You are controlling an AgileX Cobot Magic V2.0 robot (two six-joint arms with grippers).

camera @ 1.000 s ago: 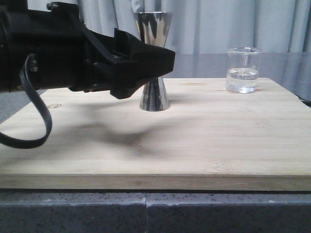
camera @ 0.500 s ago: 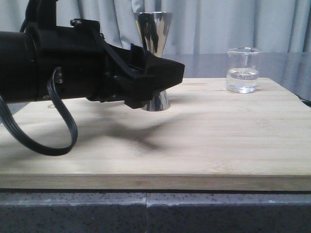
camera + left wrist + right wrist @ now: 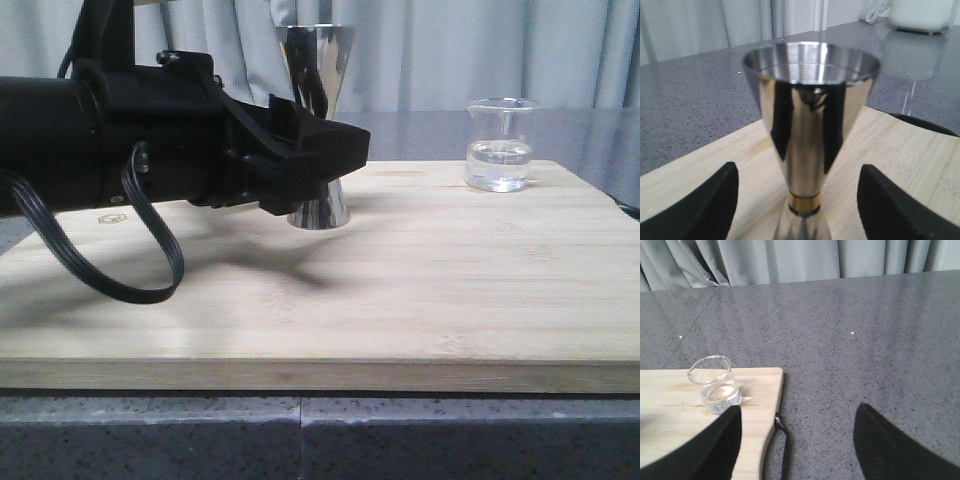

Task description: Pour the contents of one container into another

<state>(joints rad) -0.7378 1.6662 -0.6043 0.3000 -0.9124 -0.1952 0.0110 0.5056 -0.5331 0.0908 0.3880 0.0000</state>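
Observation:
The steel hourglass jigger stands upright at the back middle of the wooden board. In the left wrist view the jigger with its gold band fills the centre, between the two black fingers. My left gripper is open around it at waist height, with gaps on both sides. The small clear glass beaker holds clear liquid at the board's back right. My right gripper is open over the dark counter, just off the board's edge, with the beaker ahead of one finger. It is out of the front view.
The board lies on a dark speckled counter backed by grey curtains. A black loop handle sticks out from the board's edge. A white appliance stands far back. My left arm's cable hangs over the board's left part.
My left arm has pushed further in from the left and its fingers have dropped slightly, now level with the jigger's waist. The jigger and the beaker have not moved.

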